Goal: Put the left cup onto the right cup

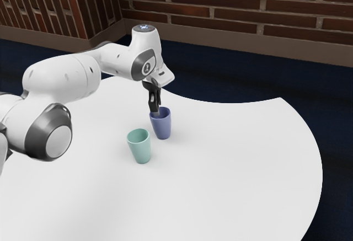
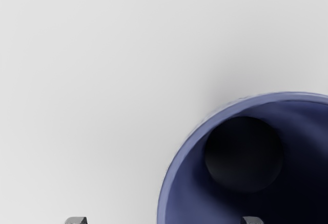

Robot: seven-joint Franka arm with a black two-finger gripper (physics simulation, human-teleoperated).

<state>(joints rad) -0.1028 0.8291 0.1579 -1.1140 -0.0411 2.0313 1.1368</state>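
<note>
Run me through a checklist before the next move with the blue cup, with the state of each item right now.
1. Blue cup upright on the table: ok.
2. Gripper at the blue cup's rim, one finger inside and one outside: ok.
3. Fingers pressing the wall from both sides: not ok, gaps on both sides.
4. Blue cup empty inside: ok.
5. Green cup upright, mouth up: ok.
6. Finger depth along the wall enough for a firm hold: cannot tell.

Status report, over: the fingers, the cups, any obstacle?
Fingers open, one inside and one outside the rim of the blue tapered cup. Cup upright on the white table. Mint-green tapered cup beside it, apart. Nothing between them.
</note>
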